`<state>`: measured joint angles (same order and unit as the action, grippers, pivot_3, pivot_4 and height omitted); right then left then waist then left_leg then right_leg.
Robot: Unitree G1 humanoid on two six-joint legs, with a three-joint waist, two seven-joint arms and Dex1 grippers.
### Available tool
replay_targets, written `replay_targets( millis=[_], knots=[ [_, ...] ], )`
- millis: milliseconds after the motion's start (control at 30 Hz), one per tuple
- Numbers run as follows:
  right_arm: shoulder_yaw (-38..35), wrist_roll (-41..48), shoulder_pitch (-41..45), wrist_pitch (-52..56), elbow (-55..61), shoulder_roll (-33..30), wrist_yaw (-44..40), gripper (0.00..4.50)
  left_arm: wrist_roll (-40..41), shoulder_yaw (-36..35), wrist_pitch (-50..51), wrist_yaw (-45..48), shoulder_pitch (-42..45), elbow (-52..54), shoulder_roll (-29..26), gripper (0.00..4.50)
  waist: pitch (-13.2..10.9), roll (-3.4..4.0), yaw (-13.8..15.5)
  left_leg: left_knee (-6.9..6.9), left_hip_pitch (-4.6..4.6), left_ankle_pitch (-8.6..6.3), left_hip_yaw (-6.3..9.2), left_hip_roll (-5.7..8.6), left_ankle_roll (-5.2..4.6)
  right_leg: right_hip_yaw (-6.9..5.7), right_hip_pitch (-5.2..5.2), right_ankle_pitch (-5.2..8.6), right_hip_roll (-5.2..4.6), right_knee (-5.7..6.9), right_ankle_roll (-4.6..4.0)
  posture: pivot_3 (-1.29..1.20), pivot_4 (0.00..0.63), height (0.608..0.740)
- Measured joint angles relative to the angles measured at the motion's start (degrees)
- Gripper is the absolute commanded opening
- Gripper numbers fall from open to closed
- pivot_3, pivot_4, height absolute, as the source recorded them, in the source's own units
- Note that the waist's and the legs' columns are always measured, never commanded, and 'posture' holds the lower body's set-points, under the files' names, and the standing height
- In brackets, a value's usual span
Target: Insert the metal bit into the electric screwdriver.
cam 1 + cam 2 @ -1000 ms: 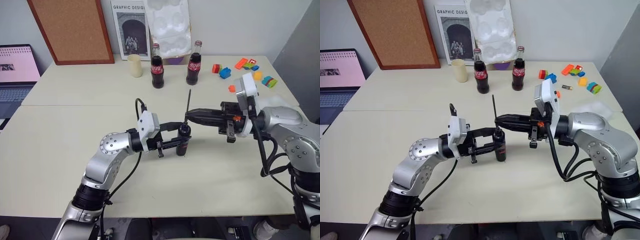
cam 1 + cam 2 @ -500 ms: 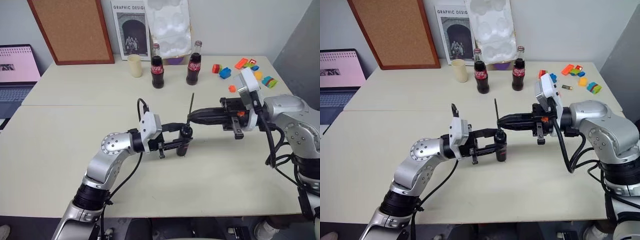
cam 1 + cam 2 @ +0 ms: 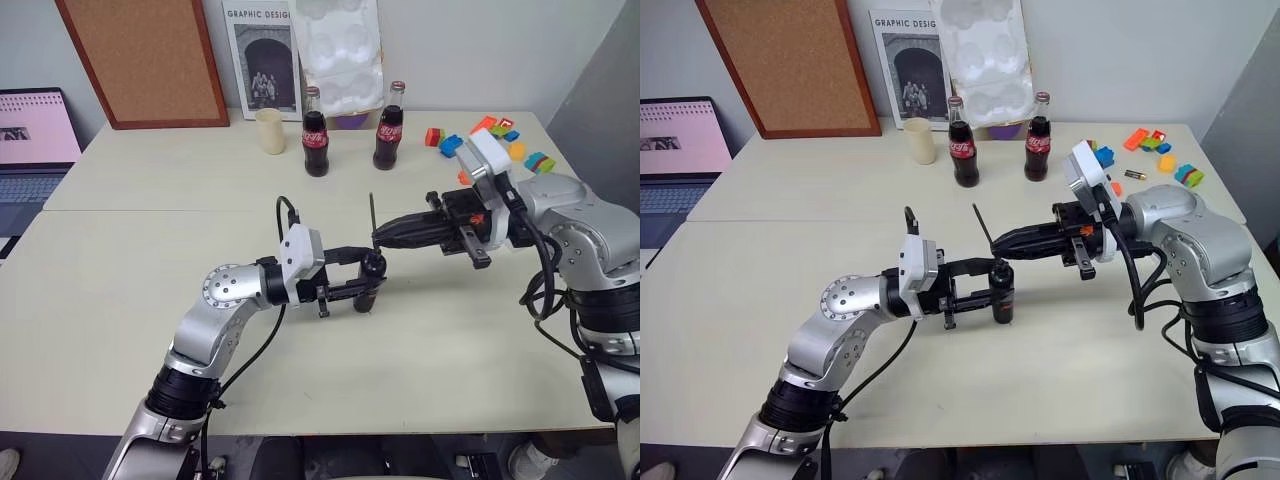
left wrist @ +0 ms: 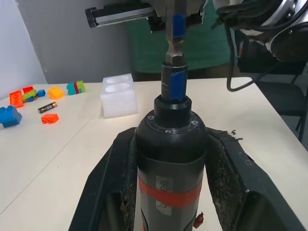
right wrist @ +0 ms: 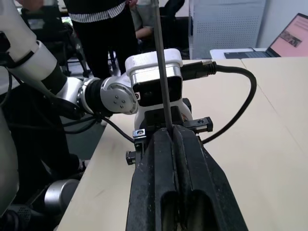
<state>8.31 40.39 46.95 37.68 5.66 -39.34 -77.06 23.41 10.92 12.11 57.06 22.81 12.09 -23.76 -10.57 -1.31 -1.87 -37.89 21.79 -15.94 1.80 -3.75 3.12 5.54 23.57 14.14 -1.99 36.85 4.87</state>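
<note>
Office or lab workroom: pale tables (image 3: pixel 120 300) pushed together, open laptop (image 3: pixel 30 150), cork board (image 3: pixel 140 60) and poster (image 3: pixel 262 55) against wall, seated people (image 5: pixel 103 29) and grey cabinet (image 5: pixel 226 24) beyond.

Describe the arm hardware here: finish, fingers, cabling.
Both arms are silver-grey metal with round joint housings. Each wrist carries a white camera block. The left gripper and right gripper have two black pointed fingers on black bodies. Loose black cables run along each forearm; an orange part sits by the right wrist.

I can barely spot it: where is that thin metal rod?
The metal rod stands mid-table in the head views, pinched by the right claw just above the screwdriver held by the left claw.
</note>
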Motion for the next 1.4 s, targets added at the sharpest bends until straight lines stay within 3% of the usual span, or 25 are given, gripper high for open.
replay_targets(
  millis=[200,800,1067,1100,1400],
  knots=[
    [-0.96,-0.35,-0.58,0.26,-0.51,1.73,0.64,0.0,0.04,-0.2,0.07,-0.3,-0.07,0.05,-0.32,1.64,0.0,0.0,0.0,-0.01,0.0,0.0,0.0,0.0,0.0,0.0,0.0,-0.01,0.0,0.01,-0.01,0.0,0.15,0.74],
    [-11.9,6.18,-16.13,10.81,20.57,3.54,26.25,0.0,0.04,-0.2,0.61,-4.8,-1.86,1.51,1.71,1.64,-0.02,0.01,0.02,0.01,0.13,0.0,0.0,0.01,0.0,0.01,0.1,-0.02,0.0,-0.01,0.07,0.0,0.15,0.74],
    [-13.24,9.13,-17.33,12.99,22.93,4.21,31.02,0.0,0.0,-0.2,0.94,-5.29,-2.0,1.77,1.89,1.64,-0.02,0.01,0.02,0.0,0.14,0.0,0.0,0.01,0.0,0.01,0.11,0.05,0.0,-0.01,-0.08,0.0,0.15,0.74],
    [-13.49,9.82,-17.36,13.49,22.85,4.3,31.33,0.41,0.0,-0.19,0.92,-5.27,-2.0,1.8,1.9,1.64,-0.02,0.01,0.03,0.0,0.16,0.0,0.0,0.01,0.0,0.01,0.12,0.05,0.0,-0.01,-0.08,0.0,0.15,0.74],
    [-13.28,13.55,-15.12,14.32,22.78,2.81,29.6,2.55,-0.05,-0.17,0.95,-5.68,-1.98,1.82,2.07,1.64,-0.04,0.01,0.02,0.01,0.21,0.0,0.0,0.01,0.0,0.01,0.17,0.0,0.0,-0.01,-0.1,0.0,0.15,0.74]
  ],
)
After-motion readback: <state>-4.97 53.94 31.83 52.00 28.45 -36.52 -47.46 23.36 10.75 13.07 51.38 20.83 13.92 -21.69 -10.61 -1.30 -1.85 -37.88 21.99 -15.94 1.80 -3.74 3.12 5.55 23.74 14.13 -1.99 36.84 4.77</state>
